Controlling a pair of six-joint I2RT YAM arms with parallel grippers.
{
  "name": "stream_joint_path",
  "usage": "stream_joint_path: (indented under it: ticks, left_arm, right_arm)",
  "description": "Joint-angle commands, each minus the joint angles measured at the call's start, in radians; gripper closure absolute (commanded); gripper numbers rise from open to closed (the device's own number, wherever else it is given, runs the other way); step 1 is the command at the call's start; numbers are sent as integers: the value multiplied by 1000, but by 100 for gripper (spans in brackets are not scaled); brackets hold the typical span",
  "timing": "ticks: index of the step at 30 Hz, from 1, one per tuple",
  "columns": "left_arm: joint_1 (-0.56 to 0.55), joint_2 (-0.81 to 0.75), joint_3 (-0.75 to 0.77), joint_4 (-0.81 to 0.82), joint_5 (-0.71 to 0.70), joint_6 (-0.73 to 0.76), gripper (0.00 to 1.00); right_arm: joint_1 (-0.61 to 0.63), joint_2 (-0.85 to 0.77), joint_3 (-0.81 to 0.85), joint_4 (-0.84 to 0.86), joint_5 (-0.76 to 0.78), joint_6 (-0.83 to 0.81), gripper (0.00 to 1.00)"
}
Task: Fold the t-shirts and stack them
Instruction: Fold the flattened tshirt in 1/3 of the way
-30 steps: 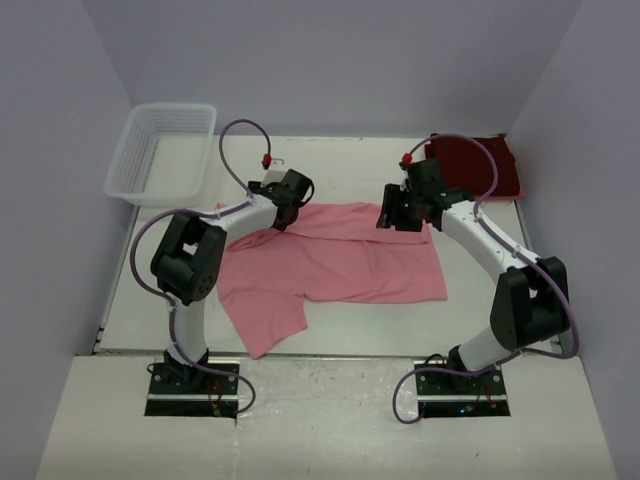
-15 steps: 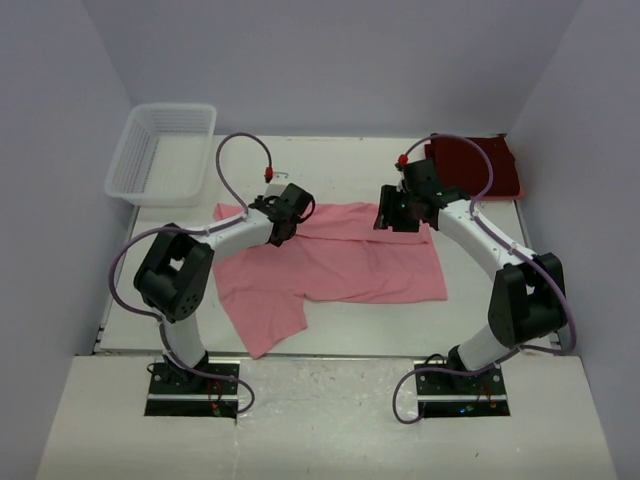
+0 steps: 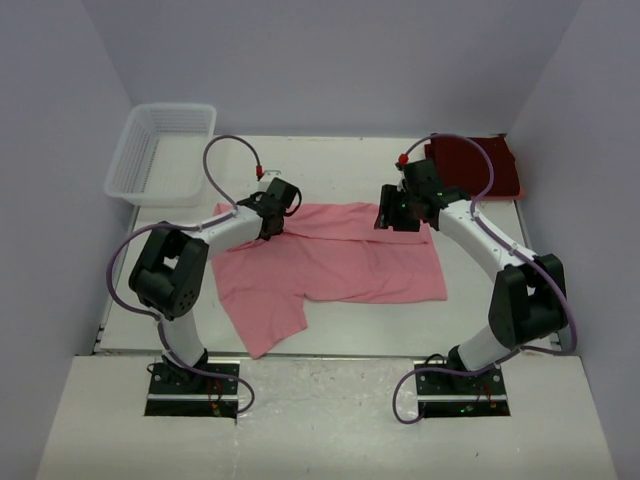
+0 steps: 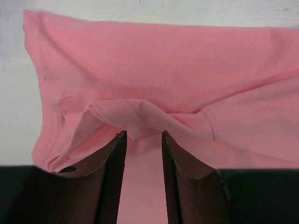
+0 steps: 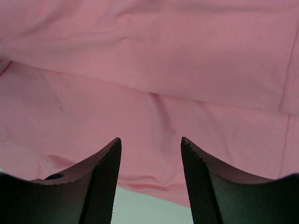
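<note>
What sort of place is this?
Probably a lab test cell: two robot arms bolted at a white table, blank walls around it, only a pink shirt, a maroon shirt and a basket.

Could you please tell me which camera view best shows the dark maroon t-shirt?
The top external view: the maroon t-shirt lies at the table's far right corner. Both wrist views show only the pink t-shirt.

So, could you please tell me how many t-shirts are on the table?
2. The pink t-shirt lies spread mid-table; the maroon t-shirt sits at the far right corner. No others show, though one could hide beneath.
</note>
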Motion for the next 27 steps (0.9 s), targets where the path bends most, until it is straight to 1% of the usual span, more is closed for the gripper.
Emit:
stream_joint_path:
  ticks: [1,7,17,25,27]
  left_arm:
    - [46,1,-17,66,44,26,62]
    - [88,6,-35,91,93,41,62]
    - [100,24,-44,103,176,41,62]
    - [109,47,-43,86,191,27,63]
    - [114,52,-44,86,193,27,64]
  right_arm:
    - [4,-48,0,23,17,-18,45]
    - [5,-40,0,26,13,-15,45]
    - [5,-43,-5,29,13,-12,45]
    - [5,-52,-11,32,10,-12,44]
    - [5,-52,-11,32,10,-12,45]
